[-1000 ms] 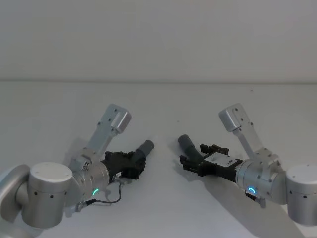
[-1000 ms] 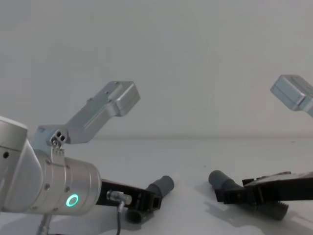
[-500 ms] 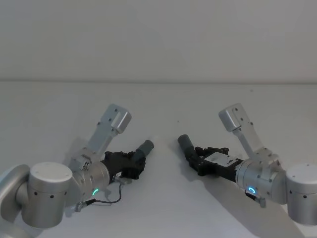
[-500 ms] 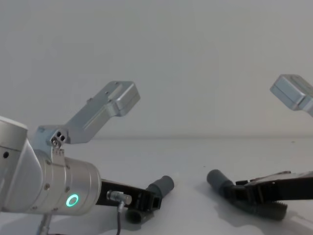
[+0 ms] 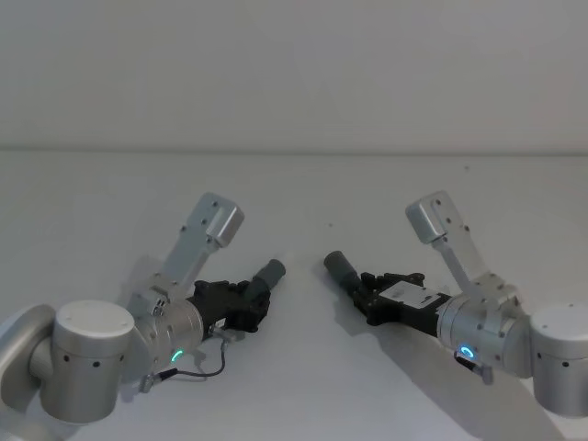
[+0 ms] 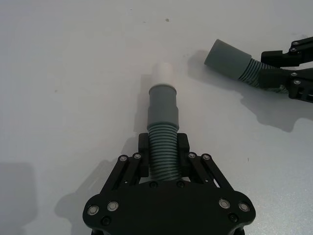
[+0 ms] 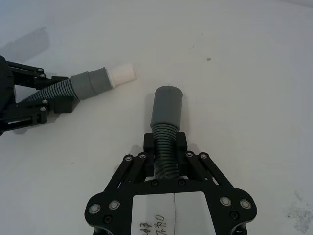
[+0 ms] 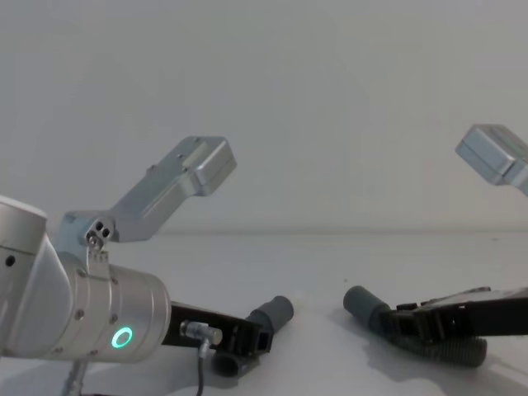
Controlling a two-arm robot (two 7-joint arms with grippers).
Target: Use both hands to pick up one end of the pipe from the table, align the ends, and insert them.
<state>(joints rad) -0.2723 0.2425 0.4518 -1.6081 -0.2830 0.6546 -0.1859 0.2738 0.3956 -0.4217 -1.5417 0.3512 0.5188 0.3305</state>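
Two dark grey ribbed pipe pieces lie apart on the white table [image 5: 303, 197], their ends pointing toward each other across a gap. My left gripper [image 5: 244, 304] is shut on the ribbed body of the left piece [image 6: 163, 115], whose cuff carries a narrower white tip [image 6: 166, 73]. On the ribbed body of the right piece, just behind its plain grey cuff [image 7: 167, 107], my right gripper [image 7: 165, 148] is shut. In the chest view the left cuff [image 8: 274, 313] and the right cuff [image 8: 361, 302] both slant upward, low over the table.
Bare white table surface stretches between and beyond the two cuffs to a plain grey wall [image 5: 294, 73]. Each arm's silver elbow link rises above its gripper, on the left [image 5: 213, 223] and on the right [image 5: 432, 219]. A thin cable [image 5: 207, 367] hangs by the left wrist.
My right gripper's fingers have come together on the right pipe piece, and its cuff has shifted slightly left. The left arm and its piece have not moved.
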